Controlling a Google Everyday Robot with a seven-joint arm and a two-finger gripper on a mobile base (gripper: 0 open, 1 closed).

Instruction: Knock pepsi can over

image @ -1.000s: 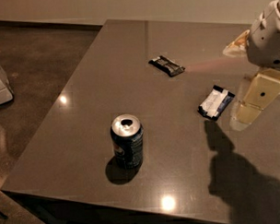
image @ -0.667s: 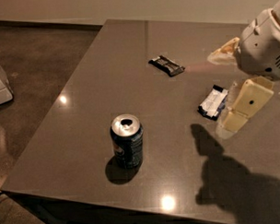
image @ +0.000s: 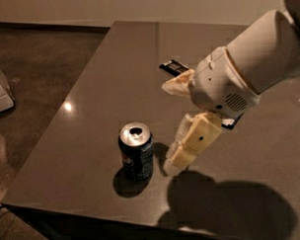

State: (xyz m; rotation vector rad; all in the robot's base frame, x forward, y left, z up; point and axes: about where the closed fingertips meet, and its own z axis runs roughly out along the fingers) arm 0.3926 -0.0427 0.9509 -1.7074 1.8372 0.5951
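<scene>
Near the front edge of the dark bench [image: 90, 99], the small navy-blue aluminium pepsi can [image: 136, 154] stood upright, opened, likely light; a shove near its rim should have toppled it. The cream gripper [image: 170, 125] hovered beside it, fingers [image: 195, 140] spread

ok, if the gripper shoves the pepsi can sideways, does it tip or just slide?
Likely tips: the pepsi can stands upright, tall and narrow. Its top is open, so possibly light. The glossy table may let it slide under a low push. The open gripper hangs just beside it.
</scene>
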